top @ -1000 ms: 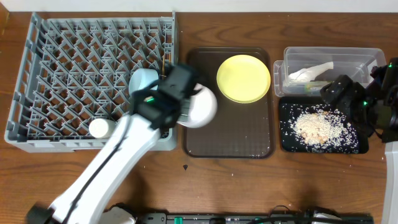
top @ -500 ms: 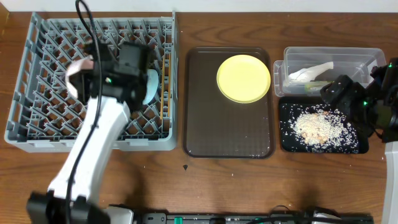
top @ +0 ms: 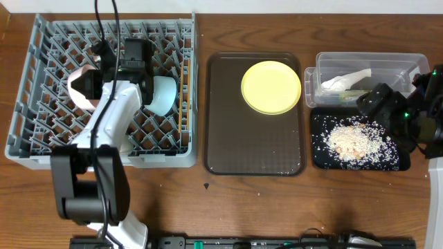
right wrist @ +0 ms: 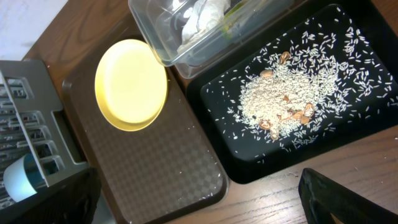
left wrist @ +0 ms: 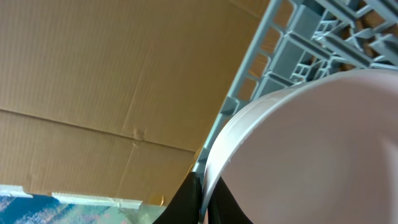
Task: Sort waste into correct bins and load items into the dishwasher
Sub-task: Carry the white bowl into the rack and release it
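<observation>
Now that the white bowl (top: 82, 88) has moved from the brown tray (top: 256, 149) to the left part of the dish rack (top: 41, 138), tilted among the pegs, the left gripper (top: 97, 77) still pinches its rim. Letting go looks like the only step left for it, while the yellow plate (top: 270, 86) waits on the tray.

Bench note: I read this as a robotics lab set up to look like a kitchen, not a real kitchen. A bare wooden table (top: 228, 200) carries a white left arm (top: 104, 138) and a white right arm (top: 387, 107). Loose cable (top: 96, 17) hangs over the left one, and a black rail (top: 277, 243) of hardware runs along the near edge. The dishwasher is only a grey rack (top: 104, 160) set on the table. Beside it sit a brown tray (top: 256, 145), a clear tub (top: 401, 62) and a black tray (top: 318, 159). In my left wrist view, plain cardboard (left wrist: 93, 74) stands beyond the rack's edge.
</observation>
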Motion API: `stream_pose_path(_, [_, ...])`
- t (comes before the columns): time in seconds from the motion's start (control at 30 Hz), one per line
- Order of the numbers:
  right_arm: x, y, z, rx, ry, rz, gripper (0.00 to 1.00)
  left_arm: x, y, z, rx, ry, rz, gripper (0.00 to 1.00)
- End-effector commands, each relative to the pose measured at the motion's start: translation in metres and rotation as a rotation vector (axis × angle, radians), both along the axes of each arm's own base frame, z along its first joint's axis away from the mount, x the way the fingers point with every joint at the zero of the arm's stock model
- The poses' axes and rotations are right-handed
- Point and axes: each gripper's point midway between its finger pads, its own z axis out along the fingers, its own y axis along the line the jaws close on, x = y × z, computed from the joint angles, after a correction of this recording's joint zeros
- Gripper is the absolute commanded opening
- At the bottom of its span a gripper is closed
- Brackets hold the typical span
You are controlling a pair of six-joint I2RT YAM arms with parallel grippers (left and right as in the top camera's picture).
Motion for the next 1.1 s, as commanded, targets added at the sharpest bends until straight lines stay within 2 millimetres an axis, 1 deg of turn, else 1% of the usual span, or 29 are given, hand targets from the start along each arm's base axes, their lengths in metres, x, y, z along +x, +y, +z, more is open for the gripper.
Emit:
stream_pose_path(0.0, [0.001,-0.001,0.004,-0.004,-0.012,0.001,0.99,0.002,0.002,-0.007,0.034,0.026,0.015,0.08])
stream_pose_path(0.2, [0.001,-0.001,0.004,-0.004,-0.012,0.001,0.99,0.008,-0.003,-0.029,0.029,0.077,-0.002,0.07])
stream_pose_path(0.27, [0.001,-0.001,0.004,-0.004,-0.012,0.001,0.99,0.011,-0.009,-0.032,0.027,0.080,-0.018,0.08])
stream_pose_path(0.47, [0.001,-0.001,0.004,-0.004,-0.012,0.001,0.99,0.020,-0.032,-0.031,0.028,0.065,-0.074,0.08])
stream_pose_path(0.53, [0.001,-0.001,0.004,-0.004,-0.012,0.001,0.99,0.021,-0.037,-0.031,0.029,0.066,-0.087,0.14])
stream_pose_path(0.6, [0.001,-0.001,0.004,-0.004,-0.012,0.001,0.99,0.022,-0.040,-0.031,0.029,0.066,-0.094,0.17])
stream_pose_path(0.67, [0.001,-0.001,0.004,-0.004,-0.012,0.001,0.99,0.023,-0.044,-0.031,0.029,0.066,-0.103,0.28])
stream_pose_path(0.73, [0.001,-0.001,0.004,-0.004,-0.012,0.001,0.99,0.024,-0.047,-0.031,0.029,0.066,-0.111,0.45])
stream_pose_path(0.77, [0.001,-0.001,0.004,-0.004,-0.012,0.001,0.99,0.024,-0.049,-0.031,0.030,0.068,-0.117,0.50])
stream_pose_path(0.87, [0.001,-0.001,0.004,-0.004,-0.012,0.001,0.99,0.026,-0.060,-0.030,0.029,0.060,-0.142,0.56])
stream_pose_path(0.93, [0.001,-0.001,0.004,-0.004,-0.012,0.001,0.99,0.029,-0.071,-0.028,0.003,0.043,-0.173,0.56])
stream_pose_path(1.0, [0.001,-0.001,0.004,-0.004,-0.012,0.001,0.99,0.032,-0.086,-0.030,-0.079,0.029,-0.232,0.56])
stream_pose_path(1.07, [0.001,-0.001,0.004,-0.004,-0.012,0.001,0.99,0.034,-0.103,-0.027,-0.178,0.004,-0.297,0.57])
